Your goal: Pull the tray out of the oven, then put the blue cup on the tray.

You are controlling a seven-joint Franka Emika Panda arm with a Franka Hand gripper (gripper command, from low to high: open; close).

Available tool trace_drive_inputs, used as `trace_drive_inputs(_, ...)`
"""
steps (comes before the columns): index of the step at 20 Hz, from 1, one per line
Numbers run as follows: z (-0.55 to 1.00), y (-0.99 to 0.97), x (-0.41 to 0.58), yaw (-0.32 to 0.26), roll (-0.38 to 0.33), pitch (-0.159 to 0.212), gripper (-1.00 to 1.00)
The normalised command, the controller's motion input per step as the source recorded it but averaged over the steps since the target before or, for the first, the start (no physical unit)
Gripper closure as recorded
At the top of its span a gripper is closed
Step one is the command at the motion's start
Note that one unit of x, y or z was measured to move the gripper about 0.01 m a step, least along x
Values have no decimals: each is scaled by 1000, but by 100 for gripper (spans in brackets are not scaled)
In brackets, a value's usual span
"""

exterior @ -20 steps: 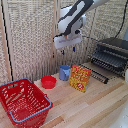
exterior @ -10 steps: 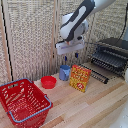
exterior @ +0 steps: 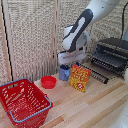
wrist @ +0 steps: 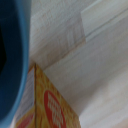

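The blue cup (exterior: 64, 73) stands on the wooden table, just at the exterior view's left of a yellow-red box (exterior: 80, 78). My gripper (exterior: 64, 60) hangs directly over the cup, close to its rim; its fingers are too small to read. In the wrist view the blue cup (wrist: 11, 60) fills one side, with the box (wrist: 50, 107) beside it, and no fingers show. The oven (exterior: 114, 52) sits at the exterior view's right with its front open. The tray (exterior: 99, 74), a dark wire rack, sticks out from the oven's front.
A red bowl (exterior: 48, 82) lies at the exterior view's left of the cup. A red plastic basket (exterior: 22, 102) stands at the front left. A slatted screen (exterior: 30, 35) backs the table (exterior: 95, 107).
The gripper has dropped at a slant toward the blue cup. The cup, box, bowl and basket have not moved.
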Motion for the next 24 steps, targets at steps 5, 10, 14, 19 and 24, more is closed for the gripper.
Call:
trace_drive_inputs(5,-31,-37,-25,44,18,5,100)
trace_drive_inputs(10,0,0,7,91,0,0,100)
trace_drive_inputs(14,0,-17,0,45,0,0,100)
trace_drive_inputs(19,2,-78,0,-18,0,-1,100)
trace_drive_inputs(24,211,-163,90,-122,14,-49,100)
